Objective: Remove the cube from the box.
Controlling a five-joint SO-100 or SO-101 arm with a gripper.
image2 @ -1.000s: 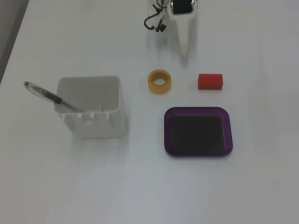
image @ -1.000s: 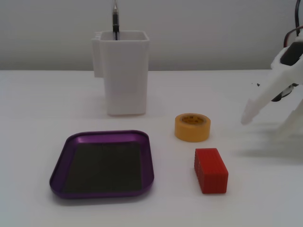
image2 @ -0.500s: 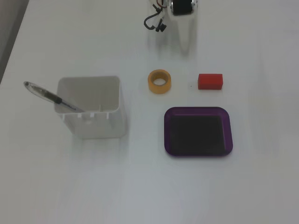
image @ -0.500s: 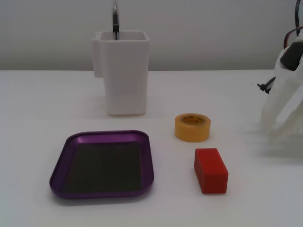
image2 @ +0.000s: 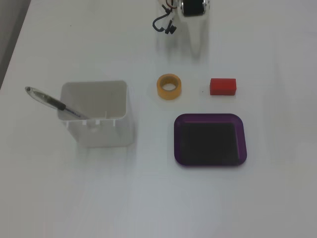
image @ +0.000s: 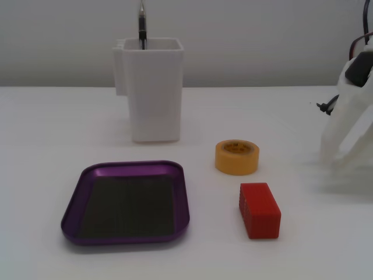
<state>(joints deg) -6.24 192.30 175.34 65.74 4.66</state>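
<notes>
A: Cube (image: 259, 209) sits on the table, lower right in a fixed view, just outside the box (image: 182, 198), near the tape roll (image: 236, 156).

B: Gripper (image2: 195, 42), top centre in a fixed view — too blurred to tell how its jaws stand.

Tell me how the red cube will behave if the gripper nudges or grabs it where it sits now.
The cube lies flat on the table, outside the box, so a nudge should slide it, not roll it. Its ridged sides probably help grip. It looks rigid and likely light. The tape roll sits close, so a push that way may bump it.
</notes>
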